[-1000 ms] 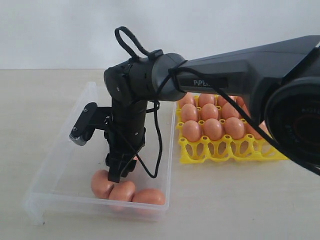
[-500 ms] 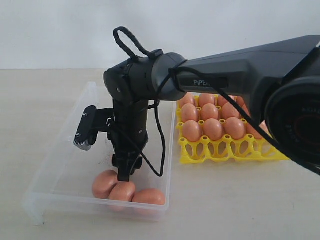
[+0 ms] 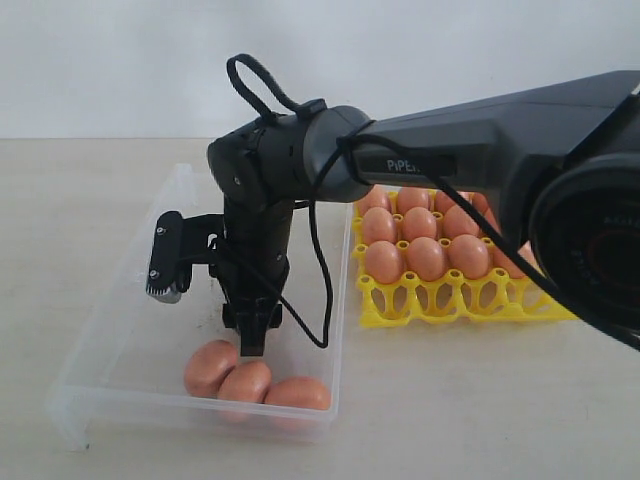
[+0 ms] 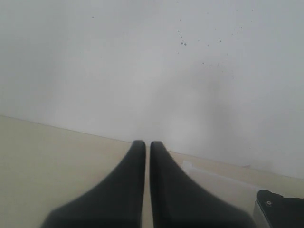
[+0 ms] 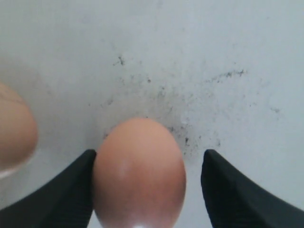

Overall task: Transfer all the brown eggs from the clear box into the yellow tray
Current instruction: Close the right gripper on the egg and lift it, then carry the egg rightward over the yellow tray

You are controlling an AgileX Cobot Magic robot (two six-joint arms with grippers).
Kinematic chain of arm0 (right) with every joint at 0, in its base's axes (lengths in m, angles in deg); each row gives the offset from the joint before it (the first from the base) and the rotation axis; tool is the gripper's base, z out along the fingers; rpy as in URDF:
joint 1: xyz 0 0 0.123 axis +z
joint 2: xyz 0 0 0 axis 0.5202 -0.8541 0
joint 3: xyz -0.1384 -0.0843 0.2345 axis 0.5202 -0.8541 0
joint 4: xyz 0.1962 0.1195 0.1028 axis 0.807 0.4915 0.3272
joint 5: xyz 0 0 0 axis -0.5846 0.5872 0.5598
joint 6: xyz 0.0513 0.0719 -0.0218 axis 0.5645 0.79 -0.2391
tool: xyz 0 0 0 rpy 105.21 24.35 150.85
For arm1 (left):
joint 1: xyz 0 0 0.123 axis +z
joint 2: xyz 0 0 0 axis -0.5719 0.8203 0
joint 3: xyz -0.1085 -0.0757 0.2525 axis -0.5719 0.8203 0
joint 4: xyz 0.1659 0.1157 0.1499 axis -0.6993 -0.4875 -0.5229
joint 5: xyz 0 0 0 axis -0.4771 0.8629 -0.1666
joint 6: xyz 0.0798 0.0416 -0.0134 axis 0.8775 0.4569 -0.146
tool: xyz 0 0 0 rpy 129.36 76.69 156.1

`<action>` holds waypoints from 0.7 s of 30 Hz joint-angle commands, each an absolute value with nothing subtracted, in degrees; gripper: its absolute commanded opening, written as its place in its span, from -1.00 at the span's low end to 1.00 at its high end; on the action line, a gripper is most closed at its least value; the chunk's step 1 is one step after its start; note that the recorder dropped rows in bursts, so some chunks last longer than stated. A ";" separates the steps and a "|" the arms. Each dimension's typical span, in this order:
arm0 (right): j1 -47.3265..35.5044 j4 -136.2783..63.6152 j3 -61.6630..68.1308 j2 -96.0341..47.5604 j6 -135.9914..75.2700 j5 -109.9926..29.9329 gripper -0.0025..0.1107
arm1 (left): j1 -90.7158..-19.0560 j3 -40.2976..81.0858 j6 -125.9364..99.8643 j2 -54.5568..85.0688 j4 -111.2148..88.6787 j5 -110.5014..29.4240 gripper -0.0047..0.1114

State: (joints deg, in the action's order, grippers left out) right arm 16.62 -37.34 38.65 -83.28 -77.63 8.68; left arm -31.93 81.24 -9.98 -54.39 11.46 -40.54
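Three brown eggs lie in a row at the near end of the clear box. My right gripper reaches across from the right and hangs open just above them. In the right wrist view one egg sits between the jaws of the right gripper, against one finger and apart from the other. Another egg shows at that view's edge. The yellow tray beside the box holds several eggs. My left gripper is shut on nothing, facing a wall.
Dark specks mark the box floor. The right arm's long dark link spans over the tray, with a cable loop hanging by the wrist. A pale wall stands behind the beige table.
The right gripper has shifted slightly right, its wrist turning. The three eggs stay in the box.
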 commanded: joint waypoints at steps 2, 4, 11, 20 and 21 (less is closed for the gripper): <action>16.65 -38.06 38.61 -83.03 -78.58 8.41 -0.13 | -32.17 81.09 -9.65 -54.56 11.74 -40.54 -0.85; 16.65 -38.06 38.61 -83.03 -78.58 8.41 -0.43 | -32.17 81.09 -9.65 -54.56 11.74 -40.54 -0.85; 15.50 -31.56 38.61 -82.87 -70.46 9.21 -0.96 | -32.17 81.09 -9.65 -54.56 11.74 -40.54 -0.85; 9.77 -7.09 28.41 -75.55 -79.18 -8.68 -0.96 | -32.17 81.09 -9.65 -54.56 11.74 -40.54 -0.85; 9.77 -4.99 26.20 -74.09 -80.64 -11.91 -0.96 | -32.17 81.09 -9.65 -54.56 11.74 -40.54 -0.85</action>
